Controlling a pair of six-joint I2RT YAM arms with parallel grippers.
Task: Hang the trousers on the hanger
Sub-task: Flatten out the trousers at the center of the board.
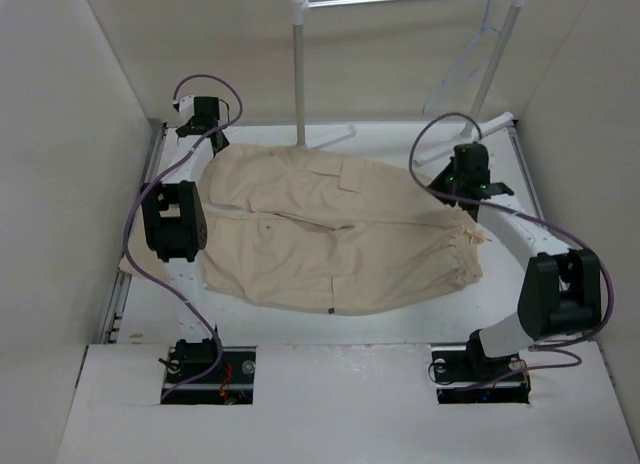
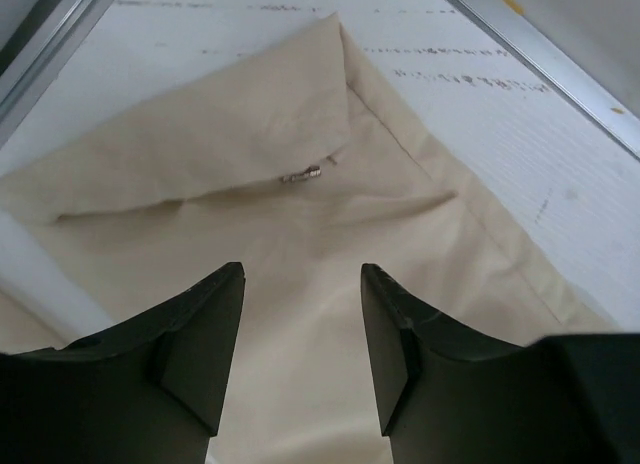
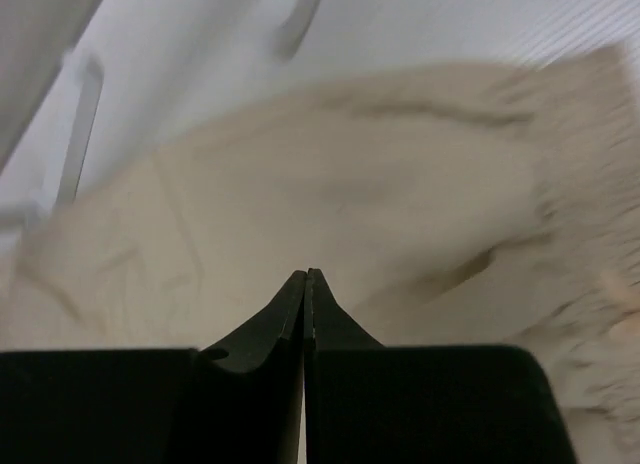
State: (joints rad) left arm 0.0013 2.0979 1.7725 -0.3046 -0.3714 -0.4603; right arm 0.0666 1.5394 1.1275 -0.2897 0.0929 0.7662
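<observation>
The beige trousers [image 1: 330, 234] lie flat on the white table, leg ends at the left and drawstring waist at the right. My left gripper [image 1: 210, 139] hovers over the far-left leg end; in the left wrist view it [image 2: 302, 274] is open and empty above the cloth [image 2: 300, 184]. My right gripper [image 1: 457, 196] is at the far side of the waist; in the right wrist view it [image 3: 306, 274] is shut with nothing between the fingers, well above the cloth [image 3: 380, 204]. The thin pale hanger [image 1: 470, 59] hangs on the rack bar at the back right.
A white tubular rack [image 1: 298, 74] with two posts stands at the back of the table; its feet show in the right wrist view [image 3: 80, 114]. Walls enclose the table on the left, right and back. A metal rail [image 2: 560, 64] runs along the table edge.
</observation>
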